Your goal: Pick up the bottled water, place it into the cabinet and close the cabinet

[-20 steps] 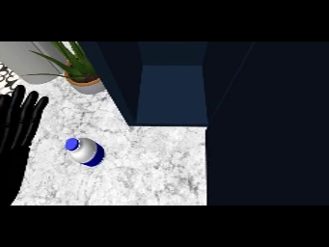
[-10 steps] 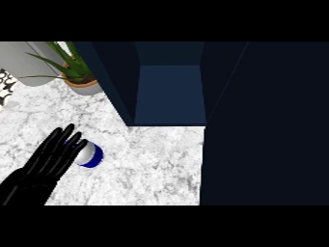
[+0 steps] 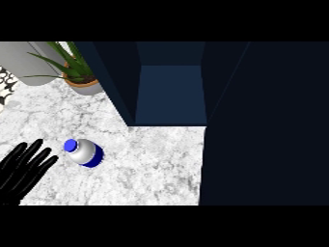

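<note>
The bottled water [image 3: 86,152] stood in the lower left part of the frame on the white, grey-veined marble counter [image 3: 159,159], seen from almost straight above: a small rounded cylinder with a white body, a blue cap [image 3: 71,145] and a blue band at its base. It was probably light and rigid enough to take a squeeze, but its smooth, curved wall looked slippery, and a tall narrow thing of that kind would likely tip if nudged at the cap. The best hold seemed to be around the middle of the body, thumb on one side and fingers on the other, below the cap. The left hand [image 3: 16,172], matt black, lay at the lower left just beside the bottle without touching it, its fingers [image 3: 33,153] straight and spread, holding nothing. The right hand was out of sight. The cabinet [image 3: 171,96], flat-panelled and dark navy, stood open at upper centre, with its door [image 3: 274,125] filling the right side. A spiky green plant [image 3: 73,67] in a terracotta pot [image 3: 85,86] sat at upper left.
</note>
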### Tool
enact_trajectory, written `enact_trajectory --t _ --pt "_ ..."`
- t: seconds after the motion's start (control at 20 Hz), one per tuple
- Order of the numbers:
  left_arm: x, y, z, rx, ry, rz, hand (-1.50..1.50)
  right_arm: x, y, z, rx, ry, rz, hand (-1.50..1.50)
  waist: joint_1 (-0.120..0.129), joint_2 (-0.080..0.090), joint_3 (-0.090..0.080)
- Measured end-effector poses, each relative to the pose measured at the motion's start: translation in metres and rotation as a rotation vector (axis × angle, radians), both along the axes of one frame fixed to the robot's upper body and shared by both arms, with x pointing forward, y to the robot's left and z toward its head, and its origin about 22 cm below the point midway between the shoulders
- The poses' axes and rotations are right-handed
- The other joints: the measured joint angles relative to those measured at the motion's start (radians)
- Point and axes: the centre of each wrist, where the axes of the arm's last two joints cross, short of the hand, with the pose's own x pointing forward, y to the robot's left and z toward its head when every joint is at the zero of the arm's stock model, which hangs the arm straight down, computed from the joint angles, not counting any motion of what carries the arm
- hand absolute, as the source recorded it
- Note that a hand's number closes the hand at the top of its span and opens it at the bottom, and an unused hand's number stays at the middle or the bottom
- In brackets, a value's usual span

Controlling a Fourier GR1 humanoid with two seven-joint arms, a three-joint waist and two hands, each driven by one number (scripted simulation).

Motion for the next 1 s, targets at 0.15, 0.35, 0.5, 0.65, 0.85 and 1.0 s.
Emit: enact_trajectory --t 0.15,0.35,0.5,0.65,0.85,1.0 --pt "-0.005 0.014 -0.006 0.002 -0.002 0.006 -1.50 -0.006 -0.002 -0.005 -0.003 0.006 0.003 -1.50 0.001 0.000 0.000" --pt "-0.012 0.029 -0.013 0.007 0.005 0.012 -1.50 -0.008 -0.005 -0.007 -0.004 0.004 0.008 -1.50 0.002 0.000 0.000" --pt "-0.006 0.035 -0.008 0.008 -0.006 0.018 -1.50 -0.007 -0.004 -0.009 -0.008 -0.007 0.012 -1.50 0.001 0.001 0.000" --pt "-0.006 0.034 -0.021 0.002 -0.015 0.019 -1.50 -0.009 -0.002 -0.016 -0.019 -0.009 0.014 -1.50 0.000 0.001 0.000" --pt "0.002 0.046 -0.028 -0.002 -0.015 0.051 -1.50 -0.013 -0.001 -0.022 -0.025 -0.007 0.013 -1.50 -0.001 0.001 0.000" --pt "0.007 0.059 -0.034 0.000 -0.020 0.085 -1.50 -0.015 -0.001 -0.023 -0.028 -0.014 0.014 -1.50 -0.002 0.001 0.000"
